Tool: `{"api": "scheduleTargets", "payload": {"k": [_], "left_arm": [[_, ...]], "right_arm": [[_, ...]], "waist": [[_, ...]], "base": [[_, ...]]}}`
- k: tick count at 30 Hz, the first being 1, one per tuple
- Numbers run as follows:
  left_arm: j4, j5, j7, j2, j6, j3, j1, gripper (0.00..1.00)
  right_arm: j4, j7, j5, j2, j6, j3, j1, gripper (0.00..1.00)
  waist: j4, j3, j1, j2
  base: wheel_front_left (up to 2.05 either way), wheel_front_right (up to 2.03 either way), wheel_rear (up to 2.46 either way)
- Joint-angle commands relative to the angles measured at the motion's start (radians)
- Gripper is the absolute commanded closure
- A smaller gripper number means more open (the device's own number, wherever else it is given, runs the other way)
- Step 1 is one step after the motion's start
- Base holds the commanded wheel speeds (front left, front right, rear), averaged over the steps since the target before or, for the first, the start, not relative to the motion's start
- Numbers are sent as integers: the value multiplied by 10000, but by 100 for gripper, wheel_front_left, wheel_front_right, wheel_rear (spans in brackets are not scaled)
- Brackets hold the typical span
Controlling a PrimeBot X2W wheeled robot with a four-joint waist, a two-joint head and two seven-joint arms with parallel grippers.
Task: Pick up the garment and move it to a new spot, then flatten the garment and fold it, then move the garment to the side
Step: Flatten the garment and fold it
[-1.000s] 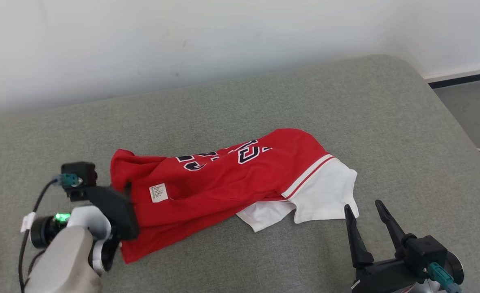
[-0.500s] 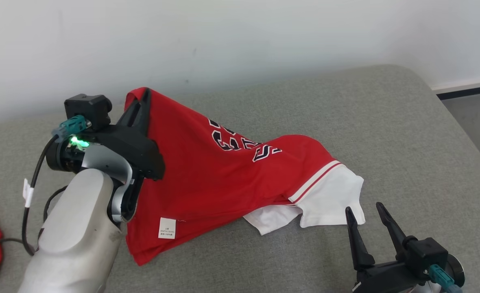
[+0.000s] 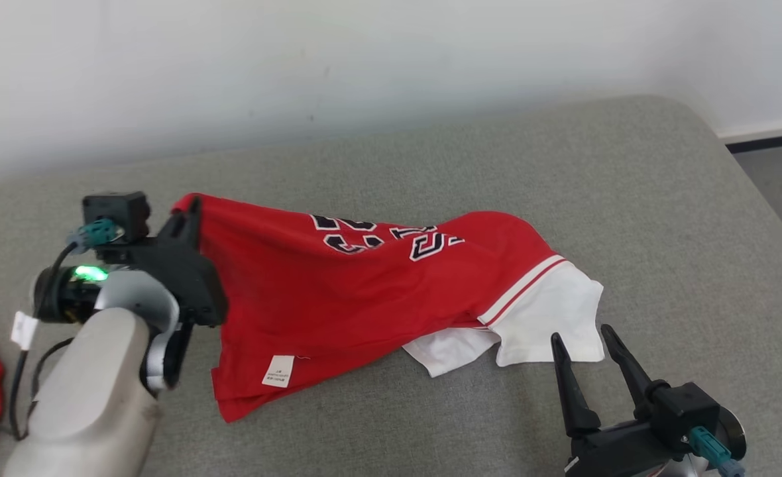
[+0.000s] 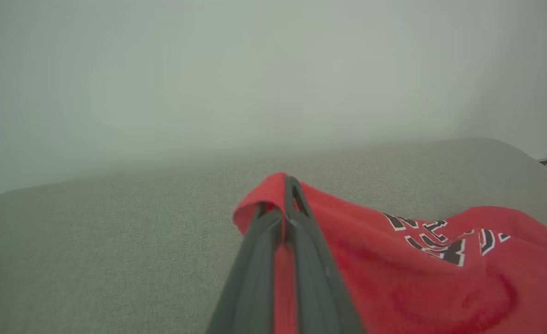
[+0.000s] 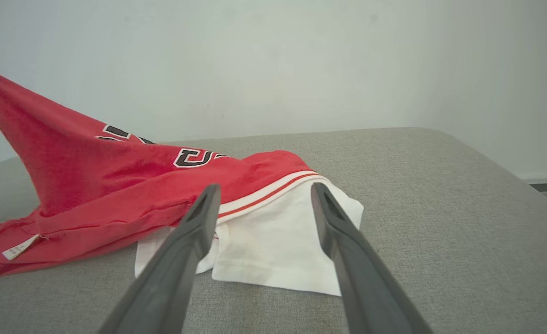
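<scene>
Now: left gripper (image 3: 194,204), mid-left of frame, pinched shut on an edge of garment (image 3: 364,291), draped across centre of grey cushion (image 3: 497,159). Looks soft, light, limp; white sleeve (image 3: 550,318) likely suits wide-open, empty right gripper (image 3: 580,333).

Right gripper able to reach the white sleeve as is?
Probably yes: the right gripper stands open just short of the white sleeve of the garment, which lies on the cushion with nothing between them.

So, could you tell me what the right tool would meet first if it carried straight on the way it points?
Probably the white sleeve of the garment, lying just beyond the open right tool, though depth is unclear.
</scene>
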Motion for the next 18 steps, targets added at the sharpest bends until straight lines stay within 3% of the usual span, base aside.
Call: {"api": "scheduleTargets", "payload": {"k": [1, 8, 18], "left_arm": [[105, 119, -141, 70, 28, 22, -94, 0], [1270, 153, -516, 75, 174, 99, -497, 0], [1802, -307, 806, -169, -201, -220, -60, 0]], "right_arm": [[4, -40, 55, -3, -23, 14, -94, 0], [-31, -97, 6, -2, -23, -103, -184, 0], [170, -129, 86, -2, -23, -126, -125, 0]], "waist": [[-171, 224, 0, 0], [-252, 659, 0, 0], [473, 303, 0, 0]], "base": [[0, 0, 0], [0, 0, 0], [0, 0, 0]]}}
